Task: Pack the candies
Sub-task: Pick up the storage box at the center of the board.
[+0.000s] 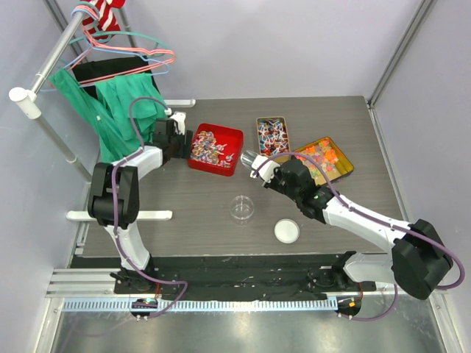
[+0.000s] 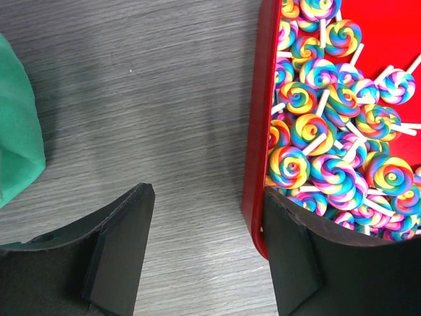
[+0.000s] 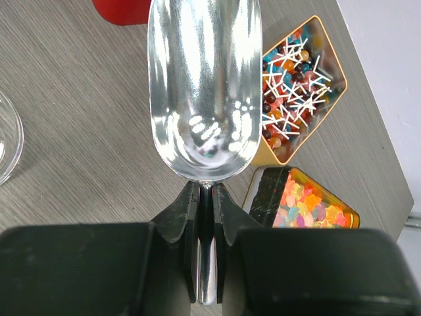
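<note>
Left fingers (image 2: 118, 257) wide astride the red tray (image 2: 253, 151) wall, candies (image 2: 329, 164) by the inner one; right fingers (image 3: 179, 227) pinch a scoop (image 3: 204, 85)

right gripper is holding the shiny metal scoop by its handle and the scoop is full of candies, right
Not quite. The right gripper does hold the shiny metal scoop by its handle, but the scoop is empty: the right wrist view shows only bare, reflective metal in its bowl.
</note>
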Motion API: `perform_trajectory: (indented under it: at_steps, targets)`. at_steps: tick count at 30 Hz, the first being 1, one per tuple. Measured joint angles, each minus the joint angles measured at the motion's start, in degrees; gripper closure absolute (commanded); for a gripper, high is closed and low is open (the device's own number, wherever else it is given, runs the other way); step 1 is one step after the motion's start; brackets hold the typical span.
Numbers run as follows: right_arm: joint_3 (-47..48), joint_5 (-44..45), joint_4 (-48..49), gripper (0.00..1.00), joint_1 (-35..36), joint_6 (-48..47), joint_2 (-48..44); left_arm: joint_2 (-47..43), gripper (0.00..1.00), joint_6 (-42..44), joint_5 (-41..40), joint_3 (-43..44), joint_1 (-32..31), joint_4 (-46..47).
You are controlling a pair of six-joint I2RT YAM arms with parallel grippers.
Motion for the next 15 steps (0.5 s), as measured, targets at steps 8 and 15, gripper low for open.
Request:
perform_trajectory:
  at_steps: [8, 15]
  targets:
    - [-0.02, 0.0, -0.02, 0.99, 0.0, -0.11, 0.83, 0.79, 0.45, 1.53, 2.16, 0.52, 0.11, -0.28]
    - [-0.22, 0.0, -0.04, 0.99, 0.0, -0.24, 0.83, 5.18, 0.59, 1.95, 5.66, 4.83, 0.11, -3.02]
